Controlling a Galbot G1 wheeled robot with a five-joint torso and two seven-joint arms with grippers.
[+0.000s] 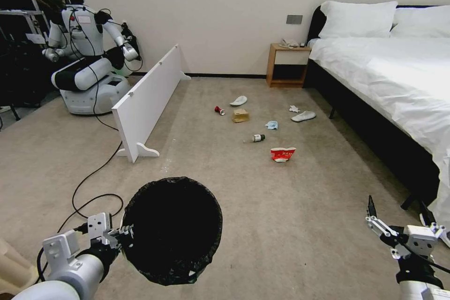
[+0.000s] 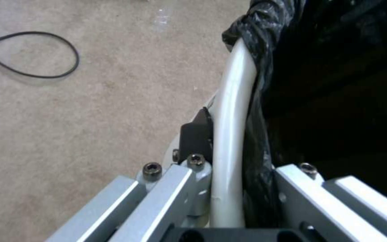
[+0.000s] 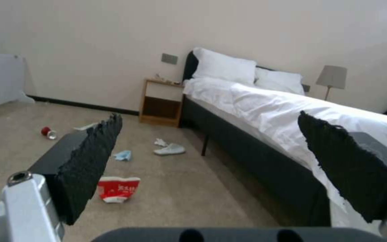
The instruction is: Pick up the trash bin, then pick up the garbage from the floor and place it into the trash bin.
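Observation:
My left gripper (image 1: 123, 235) is shut on the white rim (image 2: 231, 127) of the trash bin (image 1: 171, 229), which hangs low at the front left with its black bag folded over the edge. Ahead on the floor (image 1: 290, 206) lies the garbage: a red can (image 1: 219, 110), a cardboard box (image 1: 240, 115), a blue mask (image 1: 272, 125), a small bottle (image 1: 255, 138), a red-white packet (image 1: 282, 154), a tissue (image 1: 294, 109) and two white slippers (image 1: 303, 116). My right gripper (image 1: 397, 208) hovers open and empty at the front right, well short of the packet (image 3: 118, 189).
A white board (image 1: 147, 98) stands on the left, with another robot (image 1: 86, 56) behind it. A black cable (image 1: 93, 178) loops across the carpet near the bin. The bed (image 1: 398, 93) runs along the right, a wooden nightstand (image 1: 287, 65) at its head.

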